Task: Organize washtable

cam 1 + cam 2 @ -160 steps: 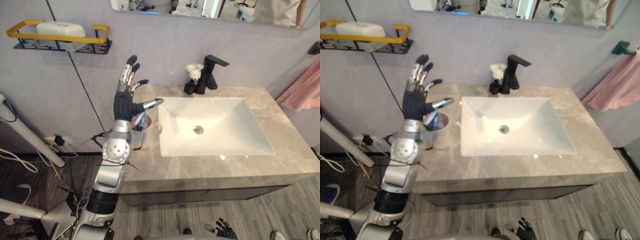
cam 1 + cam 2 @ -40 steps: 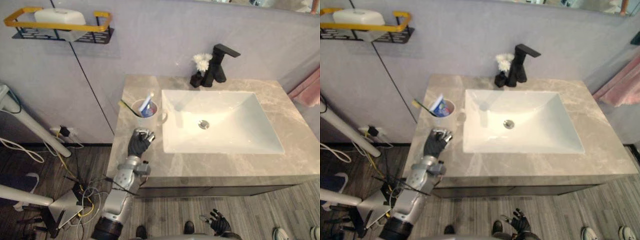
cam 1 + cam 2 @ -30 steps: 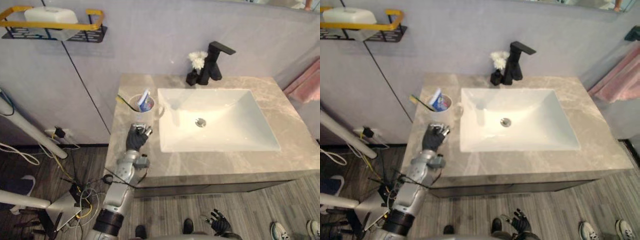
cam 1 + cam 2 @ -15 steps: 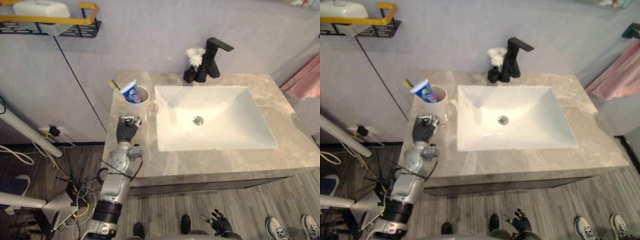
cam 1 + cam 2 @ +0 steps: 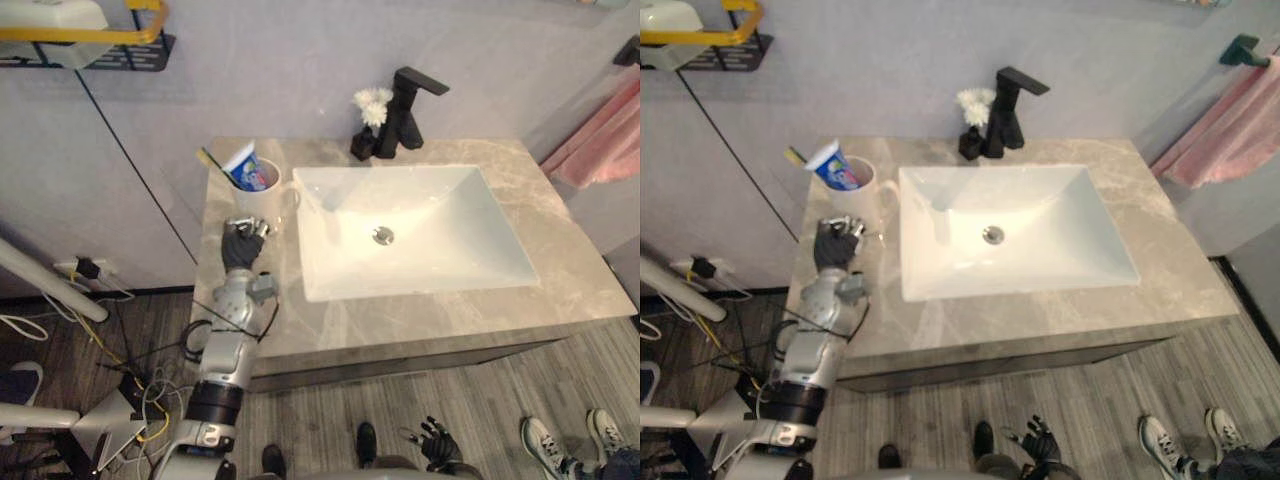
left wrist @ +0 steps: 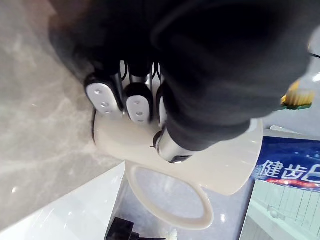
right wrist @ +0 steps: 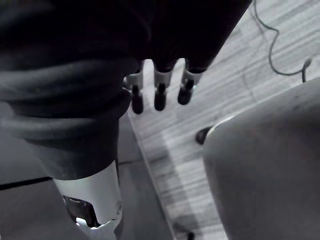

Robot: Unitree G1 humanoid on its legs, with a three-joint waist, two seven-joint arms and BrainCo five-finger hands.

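Note:
A white mug point(image 5: 264, 201) stands on the marble counter's back left corner, left of the sink. It holds a blue toothpaste tube point(image 5: 243, 165) and a toothbrush point(image 5: 207, 157). My left hand point(image 5: 240, 246) rests just in front of the mug, its fingers point(image 6: 137, 102) curled into an empty fist. The left wrist view shows the mug point(image 6: 220, 167) and its handle right past the knuckles; I cannot tell whether they touch. My right hand point(image 7: 75, 75) hangs low beside me over the floor, fingers point(image 7: 159, 92) straight and holding nothing.
The white sink basin point(image 5: 440, 270) fills the counter's middle. A black faucet point(image 5: 410, 105) and a small black vase with a white flower point(image 5: 368, 120) stand behind it. A yellow-railed wall shelf point(image 5: 140, 25) hangs upper left, a pink towel point(image 5: 600, 130) at right. A person's shoes point(image 5: 545, 445) show on the floor.
The whole view has shifted with the camera. My left hand, raised and open several seconds ago, is now a fist low on the counter, slightly nearer the mug than a second ago.

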